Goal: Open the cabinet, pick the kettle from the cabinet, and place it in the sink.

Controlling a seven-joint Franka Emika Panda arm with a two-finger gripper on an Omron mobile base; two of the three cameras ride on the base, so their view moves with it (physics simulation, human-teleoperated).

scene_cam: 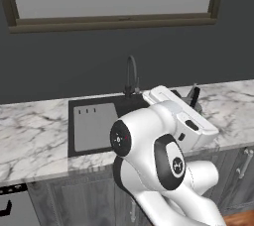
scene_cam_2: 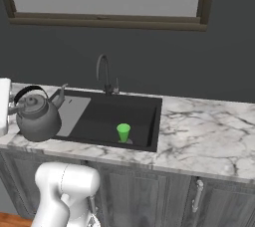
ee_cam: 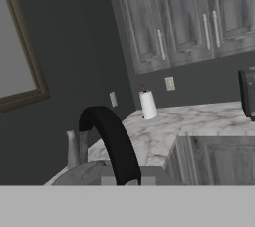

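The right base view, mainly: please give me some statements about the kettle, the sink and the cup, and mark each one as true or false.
1. The kettle stands upright, over the left edge of the sink. True.
2. A green cup stands on the marble counter to the right of the sink. False: it stands inside the basin.
3. The faucet rises behind the sink, against the dark wall. True.
4. The hand is open and far from the kettle. False: it is shut on the kettle's dark arched handle.
5. The kettle lies on its side. False: it is upright, with its spout pointing right, toward the faucet.
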